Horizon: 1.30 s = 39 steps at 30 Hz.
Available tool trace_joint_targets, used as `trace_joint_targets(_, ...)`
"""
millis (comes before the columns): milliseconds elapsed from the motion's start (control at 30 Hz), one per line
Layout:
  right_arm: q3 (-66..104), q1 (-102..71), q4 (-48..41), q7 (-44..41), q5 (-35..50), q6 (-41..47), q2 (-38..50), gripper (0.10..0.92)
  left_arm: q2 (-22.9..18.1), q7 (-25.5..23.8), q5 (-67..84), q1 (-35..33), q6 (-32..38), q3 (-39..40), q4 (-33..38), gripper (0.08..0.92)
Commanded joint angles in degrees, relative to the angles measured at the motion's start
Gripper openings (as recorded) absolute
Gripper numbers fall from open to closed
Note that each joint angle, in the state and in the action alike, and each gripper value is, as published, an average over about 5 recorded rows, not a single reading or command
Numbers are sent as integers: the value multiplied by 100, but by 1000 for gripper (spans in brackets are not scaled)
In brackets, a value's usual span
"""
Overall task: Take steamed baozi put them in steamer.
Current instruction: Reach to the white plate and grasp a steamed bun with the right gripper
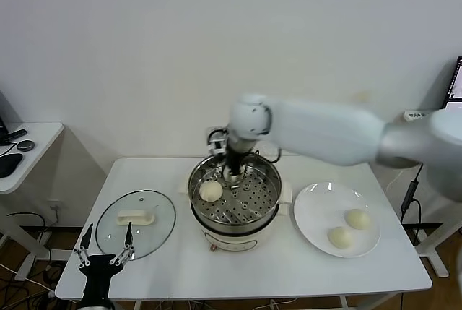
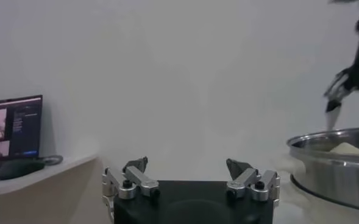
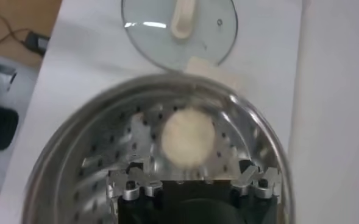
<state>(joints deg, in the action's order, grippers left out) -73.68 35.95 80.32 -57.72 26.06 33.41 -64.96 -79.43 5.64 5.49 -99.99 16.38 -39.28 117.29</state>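
Nearest the head camera, the left end effector is seen parked at the near left edge of the white counter, its fingers spread apart and empty. Beside it lies a round glass lid with a white handle. One pale cream-white dough bun rests on the perforated floor of the shiny round stainless-steel steamer. Over the steamer's far side, the right end effector is held with fingers apart, gripping nothing. Two more buns lie on the flat white plate.

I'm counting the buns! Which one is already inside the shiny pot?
The baozi lying on the holey floor of the steamer, on its left side beside the right claw. The other two baozi sit on the white plate.
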Motion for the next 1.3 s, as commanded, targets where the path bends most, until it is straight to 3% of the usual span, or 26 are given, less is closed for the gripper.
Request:
trace_joint_targets(33, -251, 798, 1339, -1309, -912, -1124, 2431, 823, 23, -10, -8, 2, 3, 47, -17, 823)
trace_joint_targets(267, -106, 20, 1589, -1388, -2047, -1656, 3872, 823, 9, -21, -49, 62, -10, 139, -97, 823)
trace_joint_targets(500, 1126, -1874, 1396, -1139, -2843, -1862, 4511, 823, 25, -30, -109, 74, -19, 145, -141, 823)
trace_joint_targets(800, 2777, -4125, 920, -885, -3438, -1942, 4374, 823, 29, -30, -157, -11, -18, 48, -192, 823)
trace_joint_targets(1300, 3482, -4911, 282, -620, -3603, -1918, 3864, 823, -8, -29, -182, -81, -10, -26, -232, 823)
